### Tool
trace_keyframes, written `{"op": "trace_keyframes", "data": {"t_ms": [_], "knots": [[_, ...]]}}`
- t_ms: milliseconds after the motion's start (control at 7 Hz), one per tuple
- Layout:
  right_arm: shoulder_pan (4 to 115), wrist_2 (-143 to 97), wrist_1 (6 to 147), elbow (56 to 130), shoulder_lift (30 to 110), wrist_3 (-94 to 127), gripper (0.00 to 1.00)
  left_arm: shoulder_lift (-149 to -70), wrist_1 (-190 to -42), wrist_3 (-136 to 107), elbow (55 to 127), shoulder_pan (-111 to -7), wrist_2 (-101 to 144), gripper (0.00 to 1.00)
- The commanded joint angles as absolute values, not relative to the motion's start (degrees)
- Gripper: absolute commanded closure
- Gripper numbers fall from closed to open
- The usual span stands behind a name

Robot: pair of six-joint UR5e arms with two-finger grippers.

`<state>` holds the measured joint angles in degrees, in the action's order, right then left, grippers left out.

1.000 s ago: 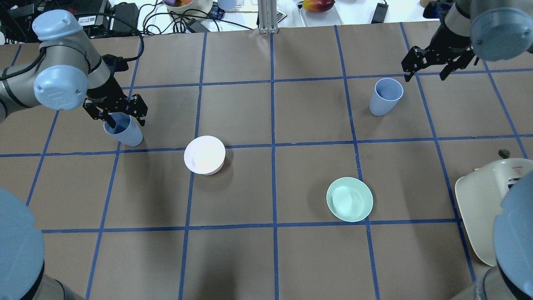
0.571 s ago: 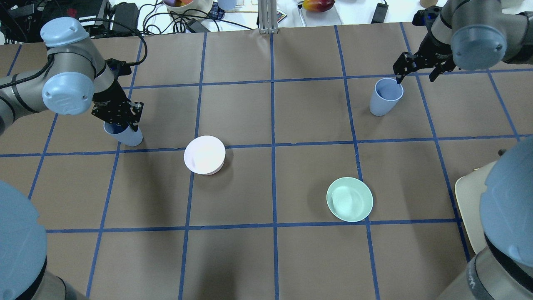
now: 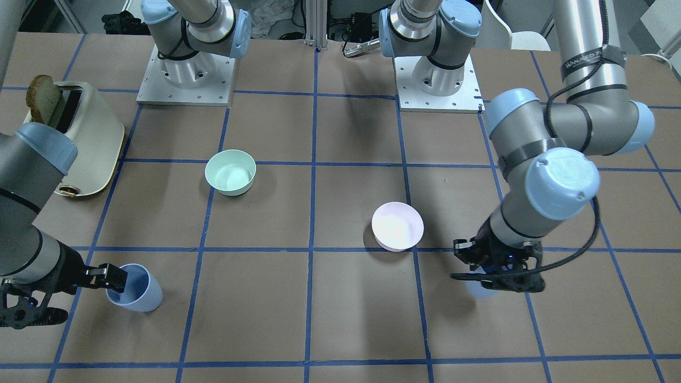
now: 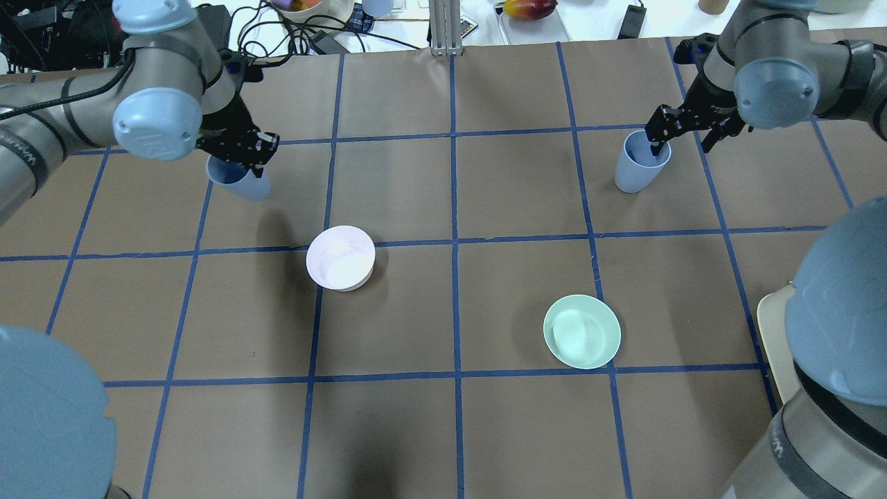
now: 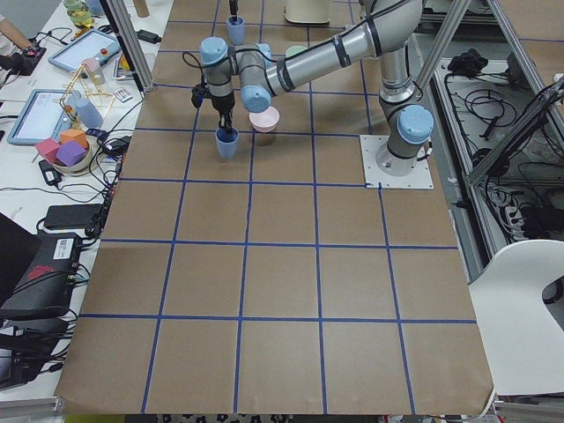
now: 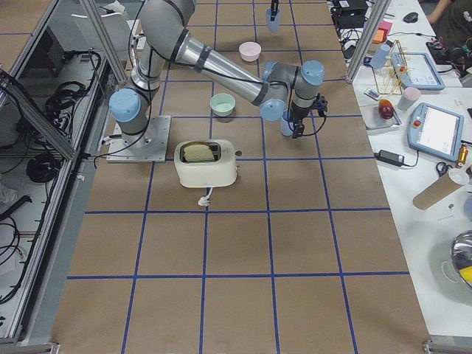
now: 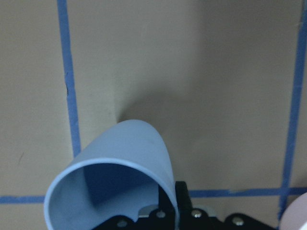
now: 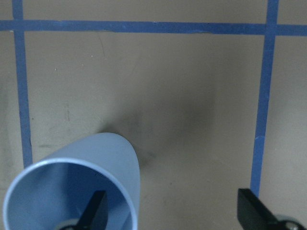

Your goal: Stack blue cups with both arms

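Brown paper counter [image 4: 388, 430], blue tape grid. Pink bowl [image 4: 340, 257] taken as reference, directions as in the overhead view.

Left gripper [image 4: 234, 163]: beyond the pink bowl and somewhat to its left. Jaws drawn together on the wall of the left cup [image 4: 248, 186]; wrist view shows the rim pinched at the cup's right side. The cup hangs about upright under the gripper, mouth up. Its shadow falls on the counter apart from it, toward the pink bowl, so it looks to be off the surface. The side view does not settle this.

Right gripper [image 4: 680, 141]: well to the right of the pink bowl and farther from the robot. Jaws apart. One finger [image 8: 95, 208] reaches inside the right cup [image 4: 634, 173], near its wall. The other finger [image 8: 254, 208] stands outside, clear of the cup. Nothing is pinched. This cup stands upright on the counter, mouth up.

The two cups are well apart, with the pink bowl nearer the left one.

Green bowl [image 4: 582, 331]: right of the pink bowl, nearer the robot, upright.

Cream toaster [image 3: 90, 138]: past the green bowl from the pink bowl, near the counter's edge, with a slice of bread [image 3: 42, 98] in its slot.
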<state>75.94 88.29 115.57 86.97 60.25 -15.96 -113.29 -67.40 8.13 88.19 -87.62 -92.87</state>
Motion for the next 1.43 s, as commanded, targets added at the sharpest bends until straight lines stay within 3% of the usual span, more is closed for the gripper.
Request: {"op": "trace_keyframes", "data": {"t_ms": [0,143,857,1000,1143,1286], "knots": [[75.94,88.33,115.23,86.92,59.76,-16.08,0.64,-115.04,-68.82,-6.44,83.15,-100.14,-91.68,1.00],[75.94,88.33,114.79,86.92,59.85,-16.08,0.97,-116.18,-68.12,-10.77,83.14,-105.15,-91.50,1.00],[75.94,88.60,112.68,86.22,61.95,-15.30,1.00,-122.15,-65.04,-15.82,82.00,-113.46,-86.04,1.00],[75.94,88.42,112.59,85.96,62.66,-15.29,1.00,-123.12,-65.04,-15.91,81.74,-113.47,-85.70,0.93],[76.02,88.42,111.72,84.74,63.28,-15.21,1.00,-123.31,-65.30,-15.91,81.83,-113.47,-86.13,0.01],[76.29,87.81,108.75,82.99,63.46,-15.21,1.00,-121.48,-66.00,-15.82,80.87,-112.94,-86.13,0.00]]}}
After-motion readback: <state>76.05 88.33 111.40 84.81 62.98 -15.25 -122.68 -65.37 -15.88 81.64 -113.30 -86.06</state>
